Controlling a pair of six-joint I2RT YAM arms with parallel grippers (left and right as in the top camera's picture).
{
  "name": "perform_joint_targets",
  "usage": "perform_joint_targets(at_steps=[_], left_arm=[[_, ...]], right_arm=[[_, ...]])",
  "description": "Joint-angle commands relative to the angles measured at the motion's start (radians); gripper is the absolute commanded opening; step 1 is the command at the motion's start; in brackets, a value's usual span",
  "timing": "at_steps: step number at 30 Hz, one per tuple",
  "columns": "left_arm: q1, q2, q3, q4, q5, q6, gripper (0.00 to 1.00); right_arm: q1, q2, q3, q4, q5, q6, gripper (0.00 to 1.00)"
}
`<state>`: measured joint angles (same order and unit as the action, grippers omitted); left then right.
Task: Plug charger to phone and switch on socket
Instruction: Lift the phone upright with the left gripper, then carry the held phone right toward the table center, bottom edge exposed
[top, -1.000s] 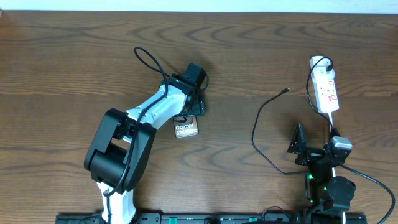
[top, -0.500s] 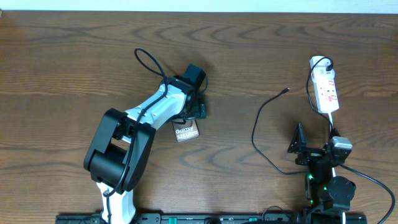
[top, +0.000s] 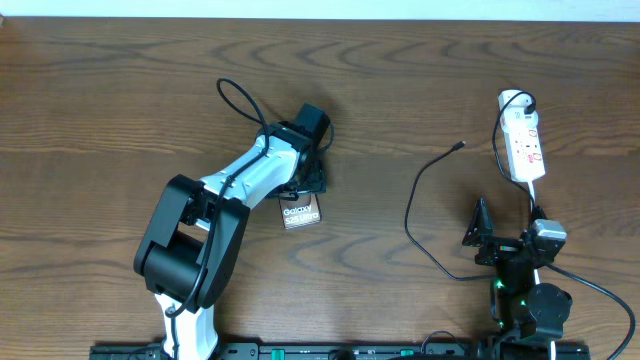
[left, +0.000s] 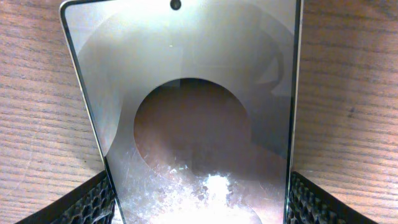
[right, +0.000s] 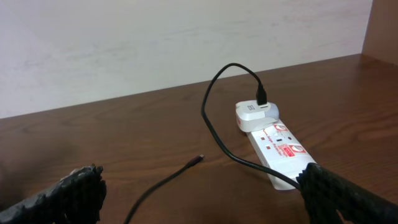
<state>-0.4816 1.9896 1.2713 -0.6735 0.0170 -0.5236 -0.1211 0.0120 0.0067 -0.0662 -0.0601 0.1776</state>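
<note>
Well to the left of the socket (top: 522, 140), the phone (top: 300, 211) has its lettered end toward the robot. Its long axis runs near-to-far with a slight tilt, roughly parallel to the socket's own. Whether it rests on the desk (top: 120, 90) cannot be told. Left hand (left: 205, 200) pinches the phone across its width, pads (left: 93, 200) against both long edges. Right hand (right: 200, 186), nearer the robot than the socket, is spread and holds nothing. Charger (top: 407, 215): white plug (top: 513, 99) seated at the socket's far end. The connector tip (top: 460, 146) lies free left of the socket, apart from it, pointing toward it.
</note>
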Motion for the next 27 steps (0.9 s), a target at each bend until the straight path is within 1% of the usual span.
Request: perform_joint_targets(at_steps=[1, 8, 14, 20, 24, 27], left_arm=[[-0.002, 0.102, -0.075, -0.021, -0.009, 0.006, 0.64], [-0.001, 0.099, -0.043, -0.037, 0.023, 0.006, 0.63], [0.001, 0.056, -0.014, -0.049, 0.068, 0.006, 0.62], [0.020, 0.014, -0.014, -0.049, 0.159, 0.006, 0.62], [0.042, -0.003, -0.014, -0.052, 0.214, 0.005, 0.59], [0.060, -0.010, -0.014, -0.051, 0.265, 0.006, 0.59]], right_arm=[[0.007, -0.005, -0.002, -0.003, -0.010, -0.007, 0.99], [0.007, -0.005, -0.002, -0.003, -0.010, -0.007, 0.99], [0.007, -0.005, -0.002, -0.003, -0.010, -0.007, 0.99], [0.007, -0.005, -0.002, -0.003, -0.010, -0.007, 0.99], [0.007, -0.005, -0.002, -0.003, -0.010, -0.007, 0.99], [0.007, -0.005, -0.002, -0.003, -0.010, -0.007, 0.99]])
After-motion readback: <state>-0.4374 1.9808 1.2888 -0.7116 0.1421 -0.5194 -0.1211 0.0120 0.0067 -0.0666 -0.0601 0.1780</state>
